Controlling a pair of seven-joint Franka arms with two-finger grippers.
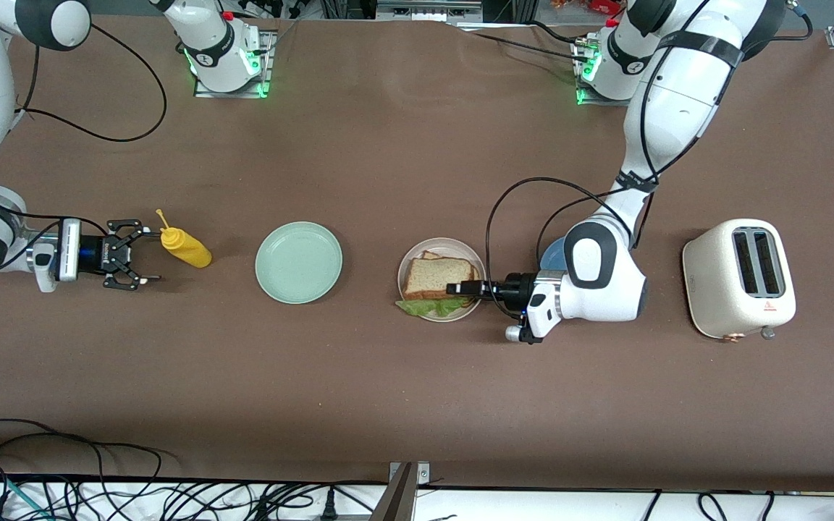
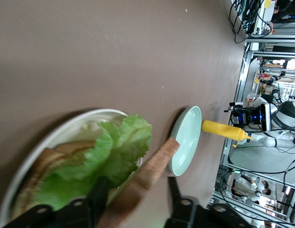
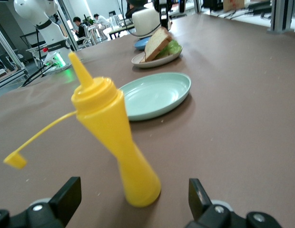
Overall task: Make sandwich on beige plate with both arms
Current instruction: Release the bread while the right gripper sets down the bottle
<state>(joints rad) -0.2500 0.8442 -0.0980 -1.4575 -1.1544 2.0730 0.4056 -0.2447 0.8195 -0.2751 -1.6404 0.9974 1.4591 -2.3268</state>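
Observation:
The beige plate (image 1: pixel 417 255) lies mid-table and carries the sandwich (image 1: pixel 437 277): a bread slice on top and green lettuce (image 1: pixel 430 308) sticking out at the edge nearer the front camera. My left gripper (image 1: pixel 460 289) reaches in low over the plate's rim from the left arm's end. In the left wrist view its fingers (image 2: pixel 97 199) stand apart around the tilted top bread slice (image 2: pixel 152 171), with a gap on one side and lettuce (image 2: pixel 116 152) beside it. My right gripper (image 1: pixel 135 255) is open at the right arm's end of the table, and a yellow squeeze bottle (image 3: pixel 114 137) stands upright just off its fingertips.
A mint-green plate (image 1: pixel 299 261) lies between the yellow bottle (image 1: pixel 185 247) and the beige plate. A blue plate (image 1: pixel 552 253) shows partly under the left arm. A cream toaster (image 1: pixel 739 278) stands toward the left arm's end. Cables run along the table's near edge.

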